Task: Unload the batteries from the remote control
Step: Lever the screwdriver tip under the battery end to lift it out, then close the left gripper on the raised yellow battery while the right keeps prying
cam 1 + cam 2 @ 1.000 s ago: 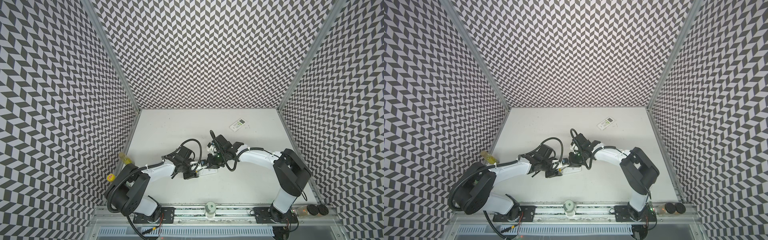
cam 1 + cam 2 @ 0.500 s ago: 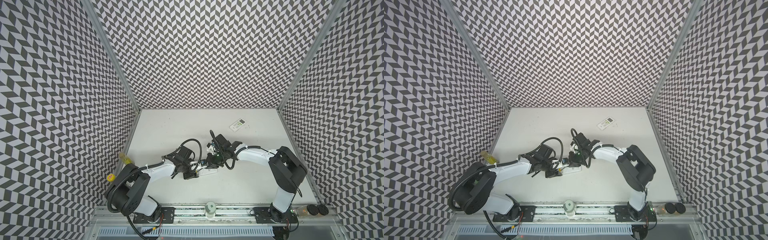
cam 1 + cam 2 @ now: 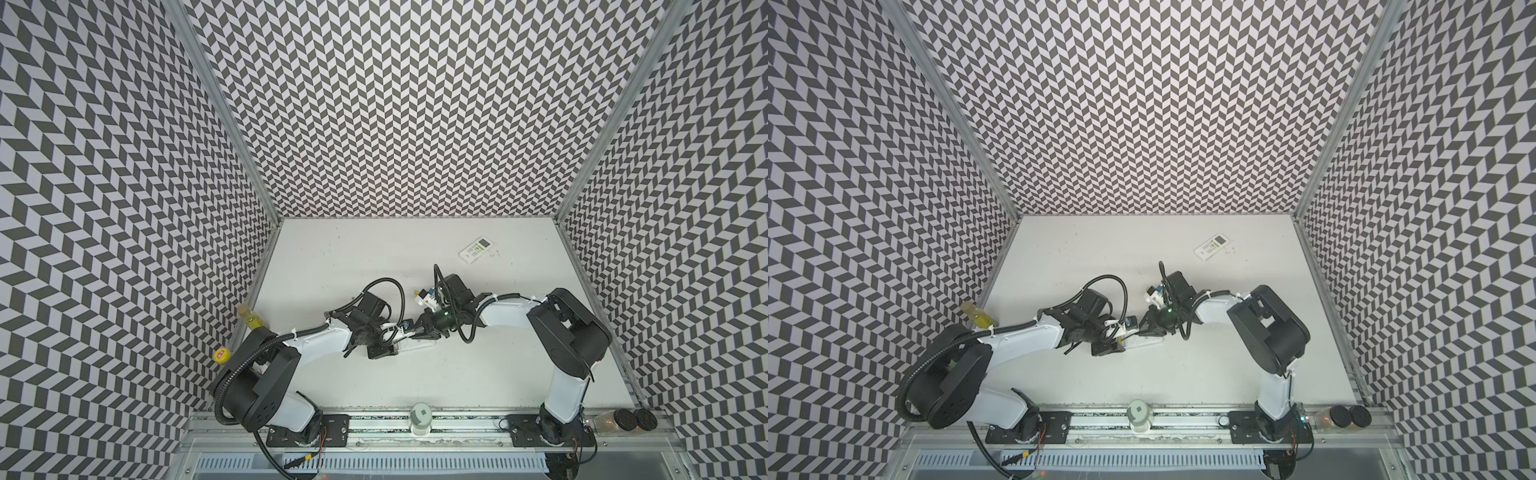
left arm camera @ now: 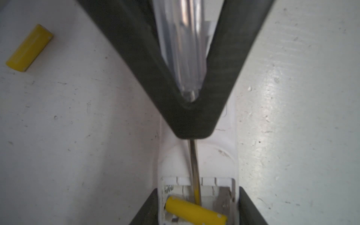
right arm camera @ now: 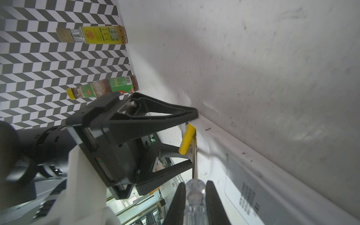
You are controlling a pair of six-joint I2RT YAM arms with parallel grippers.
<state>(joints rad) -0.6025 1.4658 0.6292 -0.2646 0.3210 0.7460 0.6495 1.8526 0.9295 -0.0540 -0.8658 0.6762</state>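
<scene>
Found the remote control [image 4: 196,155] lying back-up on the white table [image 3: 415,390], mid-scene toward the near edge, battery bay uncovered. Noted the left gripper [image 4: 197,189] about half spread, pressed against both long sides of the remote control at the bay, fingers [image 4: 148,210] touching the casing. Noted the right gripper [image 5: 195,183] squeezed together on the clear handle of a screwdriver [image 4: 183,48], metal shaft reaching into the bay. Found one yellow battery [image 4: 194,212] in the bay, tilted crosswise over the shaft tip, coil spring contact bare beside it. Found a second yellow battery [image 4: 29,47] lying flat on the table, well apart from the remote control. Read no print on either cell. Saw a grey printed label [image 5: 247,196] on the remote control's back, too blurred to read. Logged a second remote [image 3: 478,249] at far right, face up, grey display window and rows of green buttons, lettering too small to read. Logged two bottles by the left wall: a yellow-labelled bottle [image 5: 101,35] with a red round emblem and green panels, and a green-labelled bottle [image 5: 109,86] with yellow cap and barcode; brand text illegible on both. Logged two black-lidded jars [image 3: 631,419] on the near rail, right side.
</scene>
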